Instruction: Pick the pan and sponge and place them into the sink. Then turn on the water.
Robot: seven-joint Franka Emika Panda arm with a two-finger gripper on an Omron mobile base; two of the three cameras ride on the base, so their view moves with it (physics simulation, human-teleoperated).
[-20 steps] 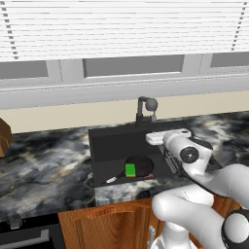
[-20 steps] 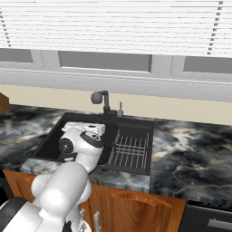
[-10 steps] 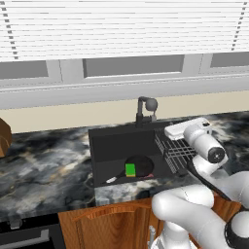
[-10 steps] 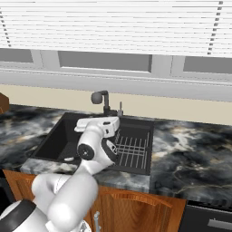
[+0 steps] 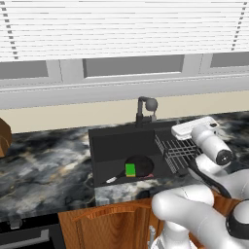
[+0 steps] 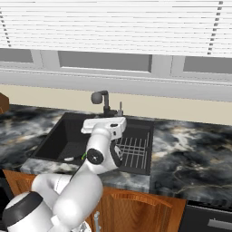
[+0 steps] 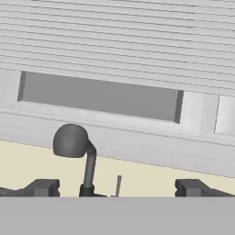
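The gripper is spread wide and empty, aimed at the faucet so the water can be started. Farther off, the sponge lies on the pan inside the sink.

We see the sponge on the pan in the sink, left below our fingers; the faucet stands ahead.

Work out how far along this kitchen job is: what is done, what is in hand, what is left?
Done: the pan lies in the sink with the sponge on it. In hand: the open, empty gripper faces the faucet above the wire rack. Left: no stream runs from the spout, so turning on the water.
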